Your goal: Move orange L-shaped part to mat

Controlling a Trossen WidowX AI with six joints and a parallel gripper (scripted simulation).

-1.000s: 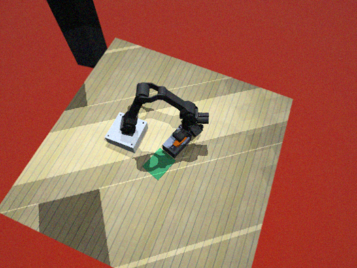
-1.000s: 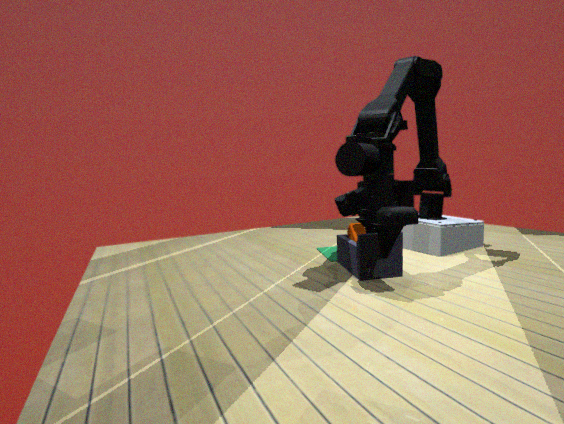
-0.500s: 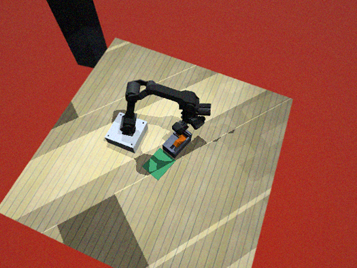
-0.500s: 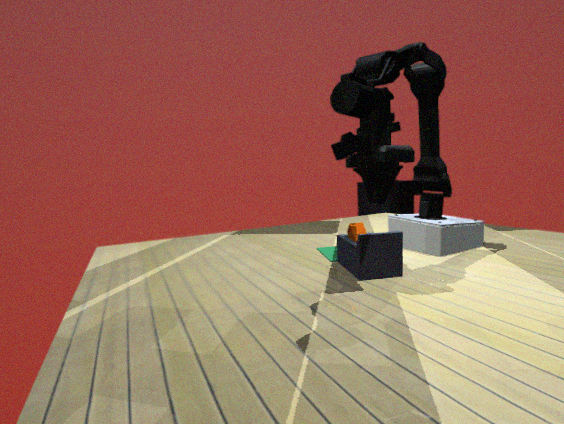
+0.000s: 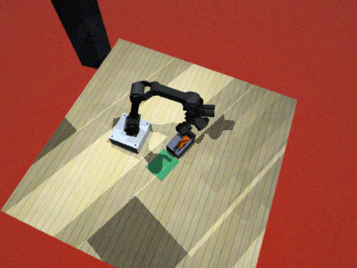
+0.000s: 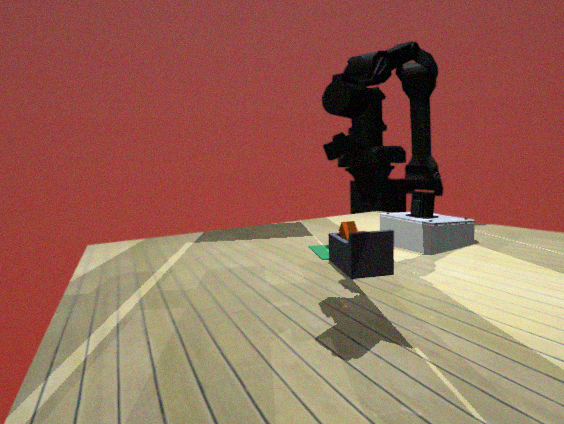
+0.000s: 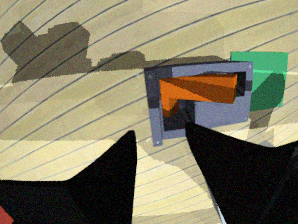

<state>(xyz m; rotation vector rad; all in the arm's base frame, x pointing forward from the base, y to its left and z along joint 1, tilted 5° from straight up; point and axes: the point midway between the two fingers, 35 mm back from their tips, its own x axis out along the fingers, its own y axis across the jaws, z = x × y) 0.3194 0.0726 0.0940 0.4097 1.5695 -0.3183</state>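
The grey tray (image 5: 174,147) (image 6: 370,255) (image 7: 213,115) stands on the wooden table. The orange L-shaped part (image 5: 184,141) (image 6: 347,229) (image 7: 200,88) lies tilted in the tray's pocket, with one end raised above the rim on the side toward the green mat. The green mat (image 5: 163,165) (image 6: 318,251) (image 7: 269,76) lies flat next to the tray, partly in shadow. My gripper (image 5: 192,126) (image 7: 160,132) hangs above the tray's end away from the mat. Its fingers stand apart with nothing between them and do not touch the part.
The arm's white-grey base block (image 5: 129,134) (image 6: 427,232) stands close to the tray and the mat. A dark pillar (image 5: 83,28) rises beyond the table's far corner. Red floor surrounds the table.
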